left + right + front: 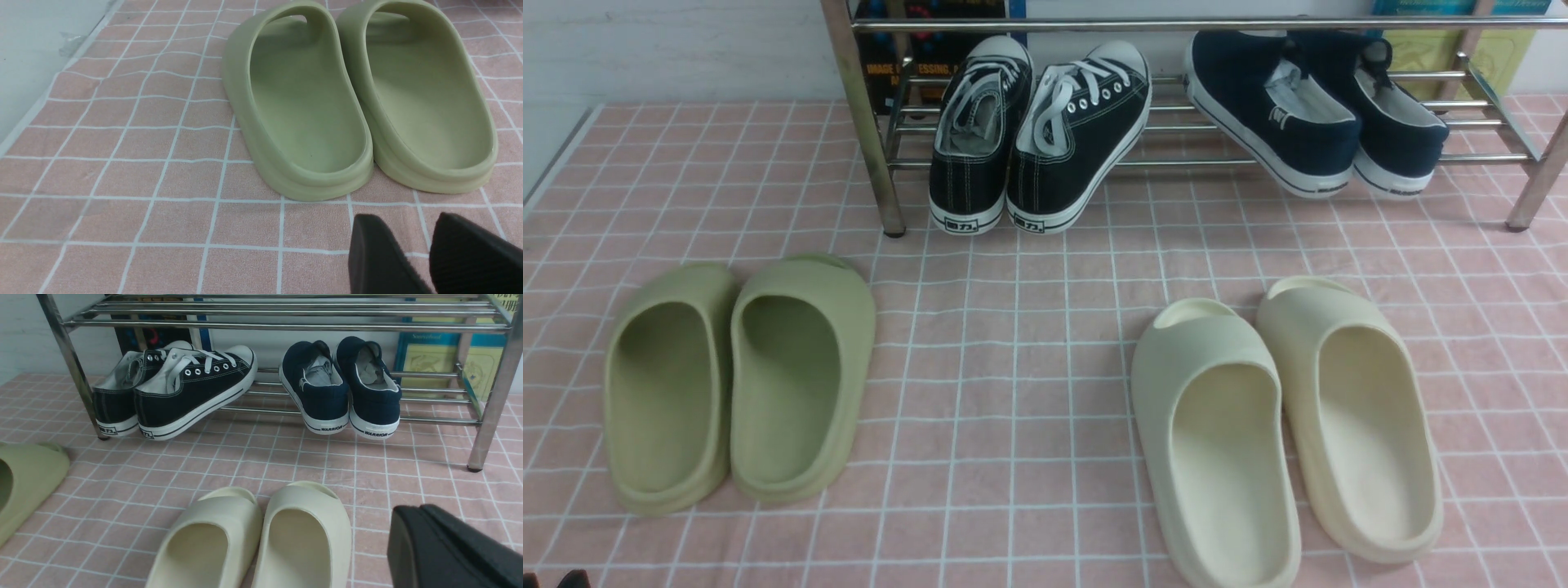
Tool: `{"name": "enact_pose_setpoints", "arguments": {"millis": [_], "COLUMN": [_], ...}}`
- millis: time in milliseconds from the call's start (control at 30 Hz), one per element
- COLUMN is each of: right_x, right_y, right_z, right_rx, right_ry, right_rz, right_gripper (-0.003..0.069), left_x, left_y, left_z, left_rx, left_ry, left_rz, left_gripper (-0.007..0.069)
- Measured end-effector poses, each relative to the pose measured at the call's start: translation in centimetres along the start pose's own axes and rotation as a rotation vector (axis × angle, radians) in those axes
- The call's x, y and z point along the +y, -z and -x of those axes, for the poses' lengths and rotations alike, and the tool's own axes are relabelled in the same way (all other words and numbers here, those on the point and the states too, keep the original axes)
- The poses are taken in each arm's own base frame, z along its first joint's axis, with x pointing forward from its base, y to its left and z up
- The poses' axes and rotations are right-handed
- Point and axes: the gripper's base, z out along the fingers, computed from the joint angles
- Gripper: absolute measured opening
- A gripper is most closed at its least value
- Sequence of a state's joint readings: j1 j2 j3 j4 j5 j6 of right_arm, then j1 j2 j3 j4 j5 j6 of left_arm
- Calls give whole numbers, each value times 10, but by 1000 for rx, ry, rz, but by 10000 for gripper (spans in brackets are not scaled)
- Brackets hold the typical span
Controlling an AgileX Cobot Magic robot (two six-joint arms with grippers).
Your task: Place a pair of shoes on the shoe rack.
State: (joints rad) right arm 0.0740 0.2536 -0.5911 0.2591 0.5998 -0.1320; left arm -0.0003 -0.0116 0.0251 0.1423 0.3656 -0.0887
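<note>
Over checked cloth (163, 179), left pincer (408, 237) part open, right pincer (433, 535) closed, empty.

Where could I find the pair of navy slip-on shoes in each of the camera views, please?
Front view: the navy slip-on shoes sit upper right, on the shoe rack, heels toward the camera.
Left wrist view: not in it.
Right wrist view: the navy slip-on shoes sit on the rack's lower bars, beyond the cream slides.
Shared landmark: the black lace-up sneakers beside them on the rack.
</note>
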Motion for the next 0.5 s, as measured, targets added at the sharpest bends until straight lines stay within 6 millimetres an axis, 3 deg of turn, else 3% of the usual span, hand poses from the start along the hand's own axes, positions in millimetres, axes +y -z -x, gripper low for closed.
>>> {"name": "enact_pose_setpoints", "arguments": {"millis": [167,233,500], "right_x": [-8,-14,-28], "right_y": [-19,-25,-26], "right_z": [-27,-47,-101], "right_rx": [-35,-62,-82], "right_ry": [-13,-8,10], "right_rz": [-32,-62,-199], "right_gripper": [-19,-19,-19], "left_x": [0,0,0], "left_y": [0,0,0], "left_z": [0,0,0], "left_rx": [0,0,0], "left_ry": [0,0,0], "left_rz": [0,0,0], "left_gripper": [238,238,238]}}
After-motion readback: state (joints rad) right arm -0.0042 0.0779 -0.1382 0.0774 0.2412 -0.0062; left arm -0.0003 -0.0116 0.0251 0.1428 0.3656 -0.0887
